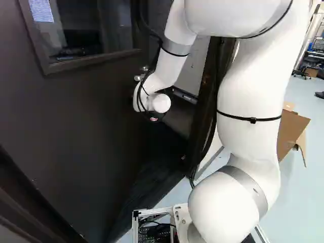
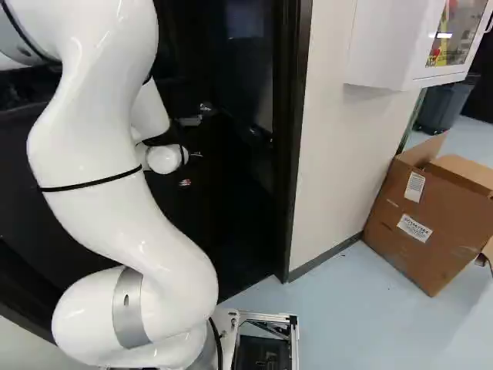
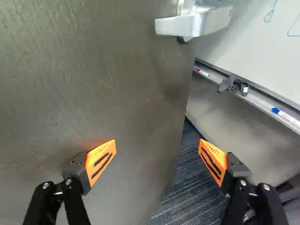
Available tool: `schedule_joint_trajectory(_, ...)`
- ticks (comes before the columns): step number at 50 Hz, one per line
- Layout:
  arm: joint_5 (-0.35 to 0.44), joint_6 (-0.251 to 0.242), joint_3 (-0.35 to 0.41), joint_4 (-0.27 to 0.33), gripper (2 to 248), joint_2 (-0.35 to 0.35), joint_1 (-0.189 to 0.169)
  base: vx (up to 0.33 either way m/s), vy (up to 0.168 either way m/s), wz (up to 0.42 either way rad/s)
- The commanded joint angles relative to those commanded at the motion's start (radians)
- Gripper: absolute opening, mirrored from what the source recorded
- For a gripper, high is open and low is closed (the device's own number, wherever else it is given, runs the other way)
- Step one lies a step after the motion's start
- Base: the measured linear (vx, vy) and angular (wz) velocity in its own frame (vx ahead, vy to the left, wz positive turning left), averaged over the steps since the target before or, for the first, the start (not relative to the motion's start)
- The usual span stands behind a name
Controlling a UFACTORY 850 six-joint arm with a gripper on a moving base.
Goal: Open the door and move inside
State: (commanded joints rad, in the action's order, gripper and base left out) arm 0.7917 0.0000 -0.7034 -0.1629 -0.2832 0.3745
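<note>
Door (image 1: 76, 111) stands ajar, filling left side of left base view, lever (image 3: 192, 23) ahead of gripper (image 1: 154, 117), whose fingers are spread wide, holding nothing.

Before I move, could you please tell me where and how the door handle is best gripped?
Probably by its lever, from this side of the door, with the claw turned to close above and below: the lever looks roughly level and juts from the door's face.
</note>
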Motion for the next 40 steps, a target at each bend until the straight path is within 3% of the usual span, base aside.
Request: schedule_joint_trajectory(40, 0.000, 0.000, -0.158, 0.003, 247, -0.129, 0.088, 0.000, 0.000, 0.000)
